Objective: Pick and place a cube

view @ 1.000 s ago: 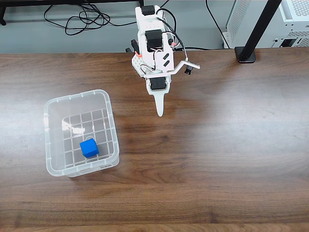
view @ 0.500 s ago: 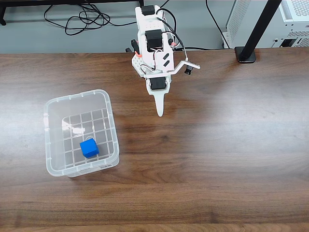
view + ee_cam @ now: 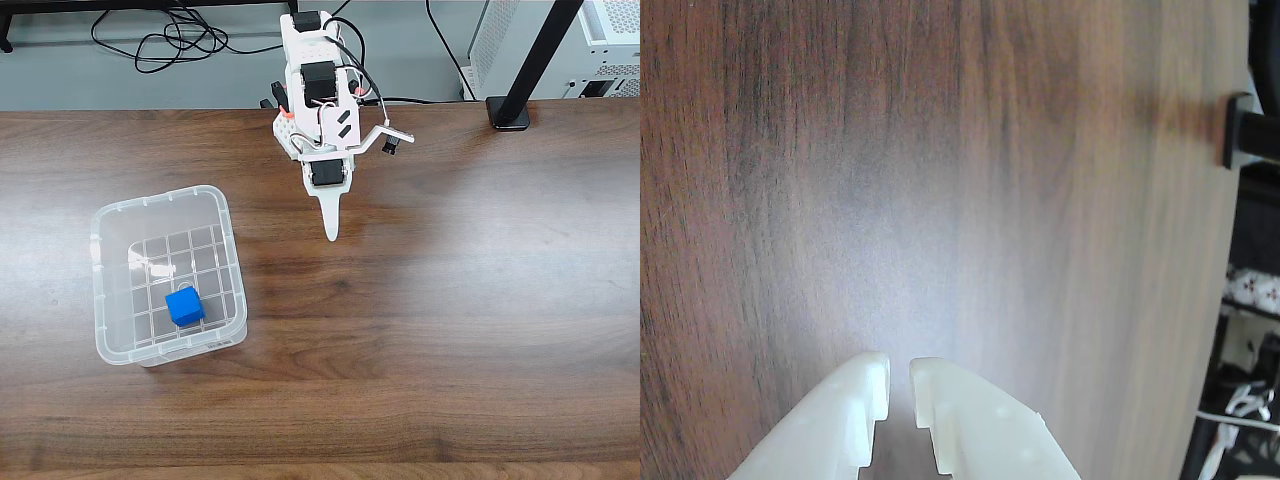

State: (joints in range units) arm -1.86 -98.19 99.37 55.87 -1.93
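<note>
A dark wooden table [image 3: 470, 300] spread below a grey wall with black cables [image 3: 170, 40] and a black stand foot [image 3: 508, 113]. The clear bin [image 3: 228, 240] held the cube [image 3: 185, 306] on its gridded floor. The gripper [image 3: 330, 235] hung well apart over bare wood, jaws nearly together and holding nothing.

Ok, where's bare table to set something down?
The wide stretch right of the gripper in the fixed view, running to the near edge of the table, is bare. Left is crowded: the bin with the cube inside. The far right corner has the stand base.
</note>
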